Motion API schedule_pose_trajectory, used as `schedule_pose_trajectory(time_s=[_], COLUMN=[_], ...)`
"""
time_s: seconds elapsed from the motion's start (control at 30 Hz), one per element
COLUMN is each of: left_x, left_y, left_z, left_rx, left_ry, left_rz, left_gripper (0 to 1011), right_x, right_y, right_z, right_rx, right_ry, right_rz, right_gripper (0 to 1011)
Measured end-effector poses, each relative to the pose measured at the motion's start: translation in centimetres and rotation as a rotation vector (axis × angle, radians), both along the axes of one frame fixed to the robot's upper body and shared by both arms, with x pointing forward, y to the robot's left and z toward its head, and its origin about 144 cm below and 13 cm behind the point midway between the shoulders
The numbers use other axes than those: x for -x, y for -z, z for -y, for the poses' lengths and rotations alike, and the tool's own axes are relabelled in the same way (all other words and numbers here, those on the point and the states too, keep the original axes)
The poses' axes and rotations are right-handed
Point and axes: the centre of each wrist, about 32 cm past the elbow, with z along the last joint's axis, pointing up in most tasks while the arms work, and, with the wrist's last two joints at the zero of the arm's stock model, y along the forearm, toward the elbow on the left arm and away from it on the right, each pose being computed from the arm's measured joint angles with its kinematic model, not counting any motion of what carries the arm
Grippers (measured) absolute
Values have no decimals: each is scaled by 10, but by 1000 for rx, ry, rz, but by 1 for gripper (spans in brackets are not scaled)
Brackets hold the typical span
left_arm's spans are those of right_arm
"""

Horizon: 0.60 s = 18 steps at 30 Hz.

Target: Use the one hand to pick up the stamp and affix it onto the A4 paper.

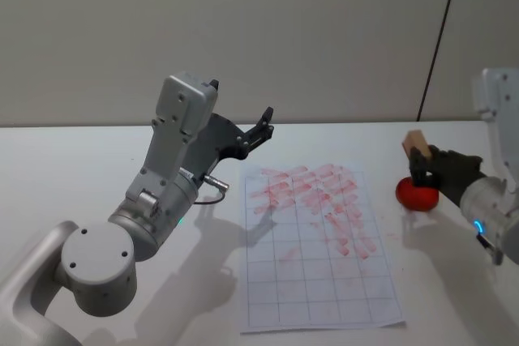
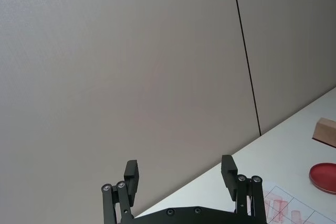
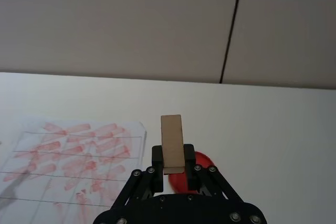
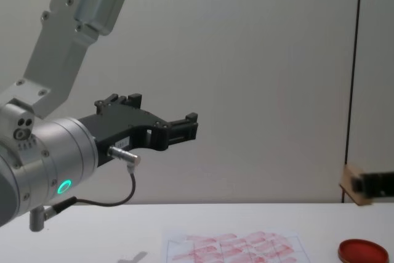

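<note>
Both steps look done in the head view: the right end effector (image 1: 425, 169) pinches the stamp (image 1: 416, 144) above the red ink pad (image 1: 417, 194), right of the A4 paper (image 1: 316, 245) on the desk (image 1: 81, 168), so only setting it down remains. In the left wrist view, the parked left end effector (image 2: 181, 174) is spread. The right wrist view shows a plain tan block standing upright, and the chest view shows it raised above the pad.

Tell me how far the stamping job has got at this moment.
Done: the stamp is picked up and pressed onto the A4 paper, now clamped in the right pincer above the red ink pad. In hand: carrying it, off the table. Left: setting it down on the table. The left pincer is open and raised beside the sheet.
</note>
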Motion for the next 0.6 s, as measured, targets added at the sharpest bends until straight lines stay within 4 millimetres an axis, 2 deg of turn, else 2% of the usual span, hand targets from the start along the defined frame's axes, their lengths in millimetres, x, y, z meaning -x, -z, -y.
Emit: schedule_pose_trajectory(time_s=[0.33,0.6], left_x=[0,0], left_y=[0,0], left_z=[0,0], left_rx=[0,0], left_ry=[0,0], left_rz=[0,0], left_gripper=[1002,1001], right_x=[-12,-22], right_y=[22,35], right_z=[17,21], right_rx=[14,2], right_ry=[52,52], right_rz=[-58,-87], right_gripper=[214,214])
